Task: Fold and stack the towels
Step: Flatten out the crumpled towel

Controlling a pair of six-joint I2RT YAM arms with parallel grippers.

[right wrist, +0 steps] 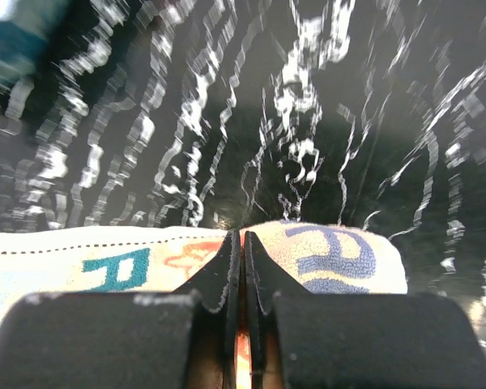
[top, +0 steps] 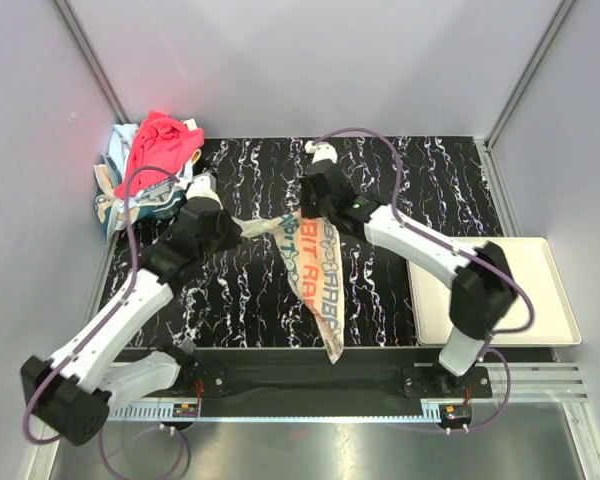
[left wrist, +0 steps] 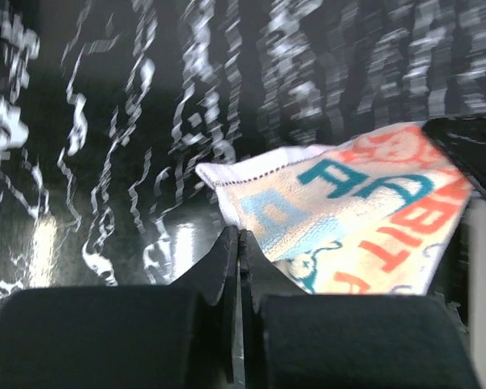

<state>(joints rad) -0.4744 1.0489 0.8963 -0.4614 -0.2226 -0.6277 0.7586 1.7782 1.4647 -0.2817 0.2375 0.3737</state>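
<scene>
Left gripper (left wrist: 236, 237) jaws pinch one corner of the lettered towel (top: 315, 270); right gripper (right wrist: 243, 237) jaws pinch its far edge. Heap of towels (top: 158, 150) sits at the table (top: 240, 290) far-left corner; cream tray (top: 535, 290) lies right.

Robotics test cell, laboratory type: indicated by plain white enclosure walls (top: 310, 60), aluminium corner posts (top: 90, 62), black marbled tabletop (top: 240, 300), slotted mounting rail (top: 540, 378) at near edge.
</scene>
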